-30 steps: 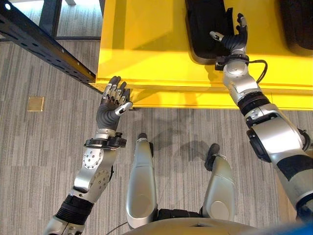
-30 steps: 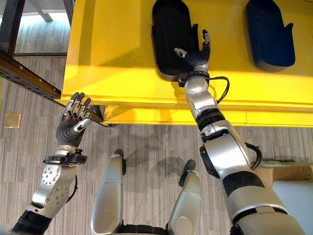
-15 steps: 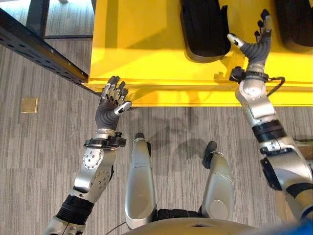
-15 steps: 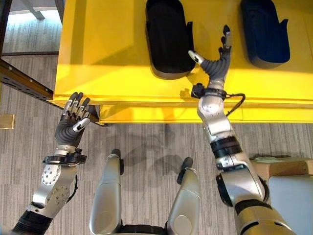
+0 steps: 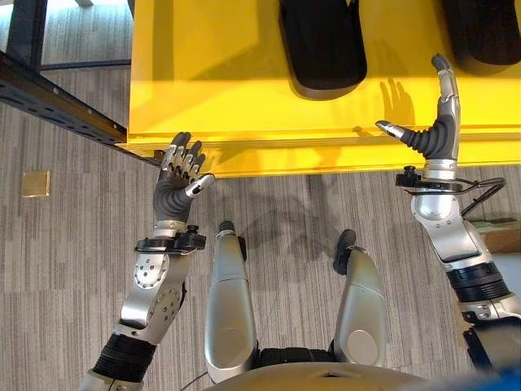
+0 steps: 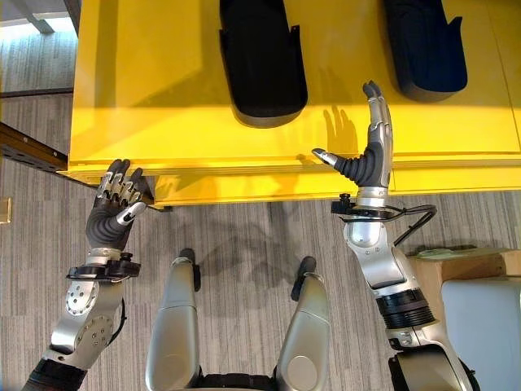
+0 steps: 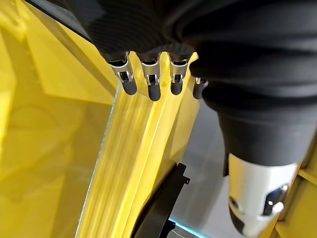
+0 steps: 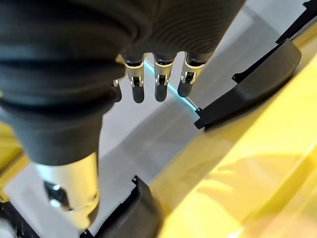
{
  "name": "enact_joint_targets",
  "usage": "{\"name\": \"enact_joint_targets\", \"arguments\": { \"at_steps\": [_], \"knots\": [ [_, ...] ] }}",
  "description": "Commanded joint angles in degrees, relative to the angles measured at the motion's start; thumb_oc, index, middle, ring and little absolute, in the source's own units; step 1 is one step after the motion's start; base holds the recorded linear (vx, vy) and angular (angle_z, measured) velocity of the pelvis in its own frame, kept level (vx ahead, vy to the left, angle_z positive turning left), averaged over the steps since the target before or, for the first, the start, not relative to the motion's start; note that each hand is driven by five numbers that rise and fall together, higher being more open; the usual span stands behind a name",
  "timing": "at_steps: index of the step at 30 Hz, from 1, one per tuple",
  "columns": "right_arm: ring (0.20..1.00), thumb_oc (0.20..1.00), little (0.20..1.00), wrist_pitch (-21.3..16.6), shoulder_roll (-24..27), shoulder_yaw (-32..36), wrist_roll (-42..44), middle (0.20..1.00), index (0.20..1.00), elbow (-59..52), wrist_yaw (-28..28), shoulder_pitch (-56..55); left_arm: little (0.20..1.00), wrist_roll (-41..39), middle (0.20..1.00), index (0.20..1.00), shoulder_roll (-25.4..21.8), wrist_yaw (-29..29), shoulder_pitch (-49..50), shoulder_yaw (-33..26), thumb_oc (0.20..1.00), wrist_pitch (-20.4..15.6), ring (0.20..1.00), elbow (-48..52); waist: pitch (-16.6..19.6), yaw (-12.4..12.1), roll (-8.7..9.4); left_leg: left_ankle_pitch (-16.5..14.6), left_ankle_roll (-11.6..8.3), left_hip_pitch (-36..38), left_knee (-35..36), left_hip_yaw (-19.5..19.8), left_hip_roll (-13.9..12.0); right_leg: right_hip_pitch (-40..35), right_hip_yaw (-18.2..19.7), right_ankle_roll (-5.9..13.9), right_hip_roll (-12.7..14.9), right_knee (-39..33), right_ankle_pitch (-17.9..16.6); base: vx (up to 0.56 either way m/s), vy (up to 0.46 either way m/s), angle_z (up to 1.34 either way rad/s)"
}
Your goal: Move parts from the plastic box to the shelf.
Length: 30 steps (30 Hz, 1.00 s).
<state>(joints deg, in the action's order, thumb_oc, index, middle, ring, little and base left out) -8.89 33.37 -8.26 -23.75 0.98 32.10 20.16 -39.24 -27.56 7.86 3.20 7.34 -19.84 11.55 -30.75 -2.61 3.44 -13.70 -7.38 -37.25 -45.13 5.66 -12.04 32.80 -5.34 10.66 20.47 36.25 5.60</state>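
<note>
The big yellow table stands in front of me. A black moulded part rests on it, and a dark blue one lies further right. My right hand is raised over the table's front rim, open with straight fingers and holding nothing, a little right of the black part. My left hand hovers open by the table's front left corner, its fingers close to the yellow edge. A dark metal shelf beam runs along the left.
A cardboard box stands at the lower right on the grey carpet. A small brass plate is set in the floor at the left.
My right hand has lifted off the black part and drawn back to the right, to the table's front rim. The view has shifted. The left hand stays by the corner.
</note>
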Motion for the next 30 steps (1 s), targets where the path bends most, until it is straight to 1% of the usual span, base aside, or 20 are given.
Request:
{"name": "enact_joint_targets", "arguments": {
  "at_steps": [1,2,4,6,9,11,15,19,21,30],
  "knots": [
    [1.000,1.000,1.000,2.4,1.8,-4.2,-15.1,1.000,1.000,1.3,0.4,4.1,1.000,2.5,1.000,1.000,-0.9,-0.3,1.3,-1.9,1.000,-5.1,1.000,7.5,2.9,0.0,-0.04,4.0,0.36,-1.4,3.8,1.6,-0.5,-2.0,1.3,-2.55,0.0,5.9,4.6,0.00,0.000,0.00],
    [1.000,1.000,1.000,2.9,2.3,-5.0,-17.1,1.000,1.000,1.6,0.2,4.1,1.000,2.6,1.000,1.000,-0.9,-0.3,1.3,-2.0,1.000,-5.1,1.000,7.5,2.9,0.0,-0.02,4.0,0.32,-1.4,3.7,1.7,-0.6,-1.9,1.3,-2.50,0.0,6.0,4.6,0.00,0.000,0.00],
    [1.000,1.000,1.000,3.7,3.1,-8.2,-22.3,1.000,1.000,2.2,-1.9,3.7,1.000,3.2,1.000,1.000,-0.6,-0.1,1.2,-2.5,1.000,-5.1,1.000,7.7,3.3,-0.1,0.12,4.0,0.20,-1.7,3.7,1.9,-0.5,-1.7,1.3,-2.46,0.0,6.2,4.5,0.00,0.000,0.00],
    [1.000,1.000,1.000,3.5,2.9,-9.4,-23.9,1.000,1.000,2.0,-2.9,2.6,1.000,4.1,1.000,1.000,-0.3,0.1,1.3,-2.8,1.000,-5.1,1.000,7.4,3.3,-0.1,0.30,4.0,0.16,-1.7,3.9,1.9,-0.5,-1.9,1.3,-2.37,0.0,5.9,4.6,0.01,-0.001,0.03],
    [1.000,1.000,1.000,3.6,0.8,-13.2,-25.0,1.000,1.000,4.9,-4.8,3.0,1.000,5.0,1.000,1.000,0.6,0.6,0.8,-2.8,1.000,-4.9,1.000,7.0,3.3,-0.2,0.44,4.0,0.07,-1.7,3.8,2.0,-0.5,-1.9,1.5,-2.48,-0.1,6.0,4.6,0.00,0.000,0.00],
    [1.000,1.000,1.000,3.8,0.2,-14.3,-25.5,1.000,1.000,6.1,-5.1,3.6,1.000,5.3,1.000,1.000,0.8,0.7,0.8,-3.1,1.000,-5.0,1.000,7.1,3.2,-0.2,0.46,4.0,0.02,-1.6,3.9,2.0,-0.5,-2.1,1.4,-2.54,-0.1,6.0,4.7,0.00,0.000,0.00],
    [1.000,1.000,1.000,4.7,-1.9,-16.0,-24.3,1.000,1.000,10.5,-4.4,6.3,1.000,5.0,1.000,1.000,1.1,0.8,0.6,-2.8,1.000,-5.1,1.000,6.8,3.1,-0.6,0.26,4.1,0.02,-1.5,4.2,1.9,-0.4,-2.4,1.3,-2.55,0.0,5.9,4.6,0.00,0.000,0.00],
    [1.000,1.000,1.000,5.9,-2.8,-16.2,-23.1,1.000,1.000,16.1,-3.1,9.0,1.000,4.5,1.000,1.000,1.0,0.3,0.4,-2.6,1.000,-5.2,1.000,6.6,3.0,-1.0,0.04,4.2,0.02,-1.3,4.3,2.0,-0.3,-2.6,1.3,-2.53,0.0,5.7,4.4,0.00,0.000,0.00],
    [1.000,1.000,1.000,6.3,-3.3,-17.4,-22.5,1.000,1.000,19.7,-3.4,10.8,1.000,4.0,1.000,1.000,1.1,-0.3,0.4,-2.3,1.000,-5.2,1.000,6.5,3.2,-1.3,-0.06,4.2,0.04,-1.0,4.5,1.9,-0.3,-2.9,1.2,-2.48,0.0,5.6,4.4,0.02,0.002,0.00],
    [1.000,1.000,1.000,6.1,-5.6,-21.2,-21.1,1.000,1.000,25.9,-5.3,14.5,1.000,2.9,1.000,1.000,0.9,-1.4,0.4,-1.7,1.000,-5.0,1.000,6.1,3.0,-1.9,-0.37,4.2,0.08,-1.1,4.4,2.1,-0.2,-3.0,1.2,-2.48,-0.1,5.7,4.6,0.00,0.000,0.00]
  ]
}}
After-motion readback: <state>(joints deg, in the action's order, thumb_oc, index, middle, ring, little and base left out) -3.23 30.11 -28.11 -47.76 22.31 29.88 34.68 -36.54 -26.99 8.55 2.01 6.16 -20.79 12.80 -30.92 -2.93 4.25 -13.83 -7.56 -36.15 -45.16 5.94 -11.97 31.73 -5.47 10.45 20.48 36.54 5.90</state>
